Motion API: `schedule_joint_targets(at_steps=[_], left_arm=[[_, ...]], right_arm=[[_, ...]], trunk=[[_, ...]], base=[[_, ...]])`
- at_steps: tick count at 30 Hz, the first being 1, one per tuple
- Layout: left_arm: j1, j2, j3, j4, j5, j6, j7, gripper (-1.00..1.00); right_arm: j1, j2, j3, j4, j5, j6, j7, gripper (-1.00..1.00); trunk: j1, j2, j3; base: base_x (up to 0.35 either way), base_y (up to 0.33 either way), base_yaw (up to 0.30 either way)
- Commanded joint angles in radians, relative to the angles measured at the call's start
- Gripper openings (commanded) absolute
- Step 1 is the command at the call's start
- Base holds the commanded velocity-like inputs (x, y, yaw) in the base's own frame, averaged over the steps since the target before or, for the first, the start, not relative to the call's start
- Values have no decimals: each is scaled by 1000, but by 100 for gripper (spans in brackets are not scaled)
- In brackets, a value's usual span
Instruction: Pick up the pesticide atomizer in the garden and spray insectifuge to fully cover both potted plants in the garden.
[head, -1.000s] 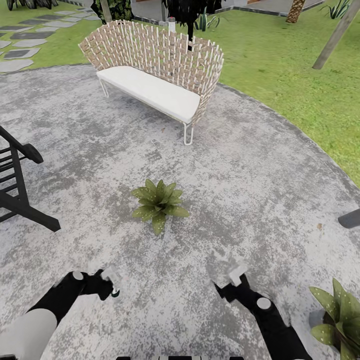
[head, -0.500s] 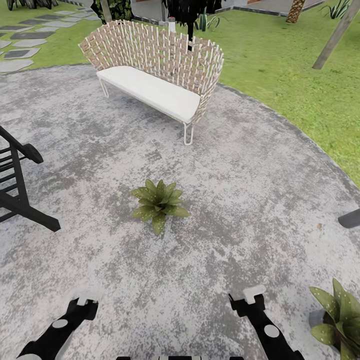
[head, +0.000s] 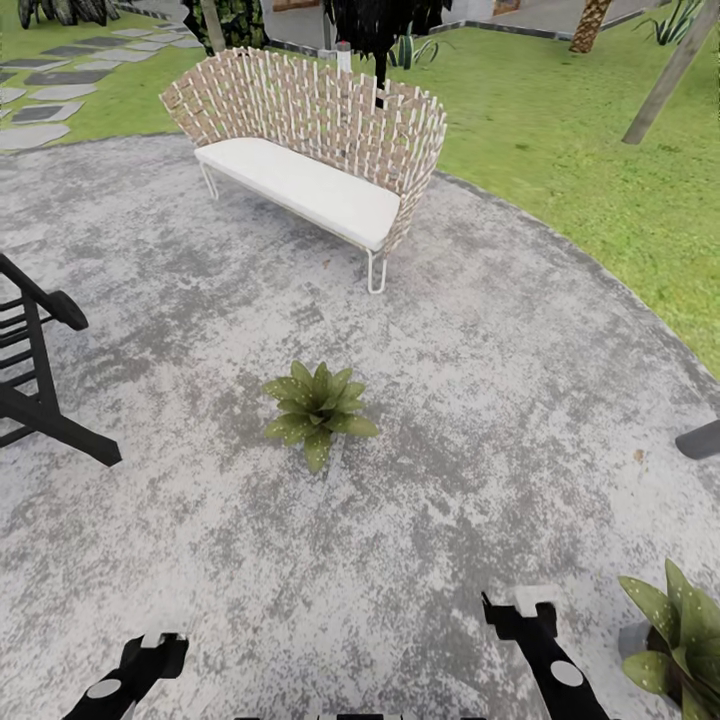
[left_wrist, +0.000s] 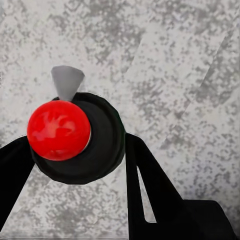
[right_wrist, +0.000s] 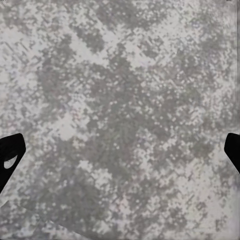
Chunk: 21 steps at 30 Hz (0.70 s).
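The pesticide atomizer is seen from above in the left wrist view: a red top on a dark round part, with a grey nozzle. My left gripper is shut on it, black fingers on either side. In the head view the left gripper is low at the left. One potted plant stands mid-patio, well ahead of both arms. The other potted plant is close to my right gripper, on its right. The right gripper is open over bare stone.
A wicker sofa with a white cushion stands at the back of the round grey patio. A black chair is at the left edge. Lawn lies to the right, stepping stones at the far left.
Both arms have drawn back toward the lower edge of the head view, taking the atomizer with the left one. The head view has tilted slightly.
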Motion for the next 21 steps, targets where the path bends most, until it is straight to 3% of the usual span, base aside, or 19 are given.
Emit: schedule_joint_targets(at_steps=[1, 6, 13, 17, 21], left_arm=[[0, 1, 9, 1, -10, -4, -6, -100], [15, 2, 9, 1, -10, -4, -5, -100], [19, -1, 8, 2, -6, -5, -6, -100], [22, -2, 8, 2, -6, -5, -6, -100], [22, -2, 9, 24, -6, -5, -5, -100]], right_arm=[[-1, 1, -9, -1, 7, -4, 8, 100], [0, 0, -7, 2, 51, -5, 7, 100], [25, -1, -14, 28, 55, -12, 3, 100], [54, -3, -15, 80, 55, -88, -1, 100], [76, -25, -16, 136, 55, -117, -58, 100]], trunk=[[0, 0, 1], [0, 0, 9], [4, -7, 17], [19, -35, 11], [34, -63, 4]], base=[[0, 0, 0], [0, 0, 0], [0, 0, 0], [0, 0, 0], [0, 0, 0]])
